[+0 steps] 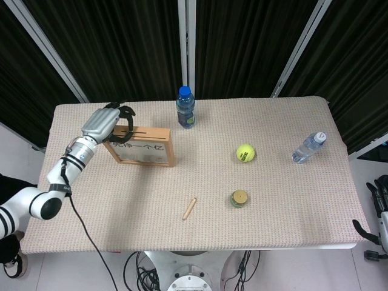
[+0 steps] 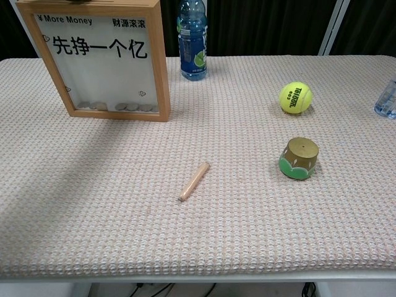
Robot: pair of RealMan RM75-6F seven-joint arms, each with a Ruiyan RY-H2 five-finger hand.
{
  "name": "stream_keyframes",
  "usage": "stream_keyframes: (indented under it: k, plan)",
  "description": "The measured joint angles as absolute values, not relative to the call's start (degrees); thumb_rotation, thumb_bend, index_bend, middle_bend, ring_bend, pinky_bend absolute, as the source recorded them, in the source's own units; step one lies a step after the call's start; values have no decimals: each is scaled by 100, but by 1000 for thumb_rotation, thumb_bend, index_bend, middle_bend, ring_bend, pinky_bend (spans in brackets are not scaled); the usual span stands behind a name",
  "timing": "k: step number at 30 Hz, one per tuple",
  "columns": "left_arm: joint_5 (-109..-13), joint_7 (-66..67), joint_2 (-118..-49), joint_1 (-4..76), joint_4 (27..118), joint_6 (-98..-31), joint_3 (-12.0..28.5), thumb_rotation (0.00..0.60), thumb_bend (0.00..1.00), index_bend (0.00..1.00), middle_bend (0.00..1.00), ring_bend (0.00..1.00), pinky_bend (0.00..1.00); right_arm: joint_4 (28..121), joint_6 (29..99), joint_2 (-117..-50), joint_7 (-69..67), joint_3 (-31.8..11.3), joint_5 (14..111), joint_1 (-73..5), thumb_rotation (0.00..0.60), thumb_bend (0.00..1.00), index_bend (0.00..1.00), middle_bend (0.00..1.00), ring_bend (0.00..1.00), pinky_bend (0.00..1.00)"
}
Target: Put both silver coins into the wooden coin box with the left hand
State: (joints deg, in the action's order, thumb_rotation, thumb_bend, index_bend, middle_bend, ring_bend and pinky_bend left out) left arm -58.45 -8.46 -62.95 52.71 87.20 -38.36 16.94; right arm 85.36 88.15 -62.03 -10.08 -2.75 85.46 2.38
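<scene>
I have the left hand (image 1: 107,119) up at the far left of the table, over the left end of the upright wooden coin box with the glass front (image 1: 141,146), its dark fingers (image 1: 126,111) curled down at the slot along the top edge; whether anything is pinched there I cannot tell. Through the glass in the chest view, silver coins (image 2: 129,106) lie in a row along the bottom of the box. My right hand (image 1: 381,203) hangs off the near right edge of the table, its dark fingers spread open. Just right of the box stands a blue-capped plastic bottle (image 1: 185,108); a yellow tennis ball (image 1: 245,152), a small brown-and-green pot (image 1: 239,198), a short wooden stick (image 1: 190,208) and a clear water bottle standing at the right (image 1: 307,147) are well apart from it on the beige woven table cover (image 1: 279,200)
</scene>
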Motion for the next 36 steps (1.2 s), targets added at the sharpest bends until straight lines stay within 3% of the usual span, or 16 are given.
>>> stream_keyframes:
  k: [12,21,27,32,36]
  plan:
    - [-5962,-869,-6346,5269,8640,-3855,1664,600,353,281,245,41,119,8533,8814,-6168,-1043,-286,8532,241,600,178,0,0,0,0]
    - [-6179,-918,-6226,5108,8949,-4265,1724,600,315,255,243,41,123,8543,8866,-6151,-1068,-288,8554,259,600,178,0,0,0,0]
    - [-6792,-693,-5911,4431,9770,-5589,1590,600,172,298,242,41,138,8470,8870,-6168,-1144,-286,8550,272,600,177,0,0,0,0]
    - [-7687,-308,-5692,3320,10322,-7346,1134,600,158,303,238,61,146,8430,8855,-6217,-1147,-269,8593,258,600,177,0,0,0,0]
    - [-8554,139,-5723,2192,10323,-8695,511,600,135,197,149,20,96,8431,8951,-6278,-1009,-260,8683,261,600,177,0,0,0,0]
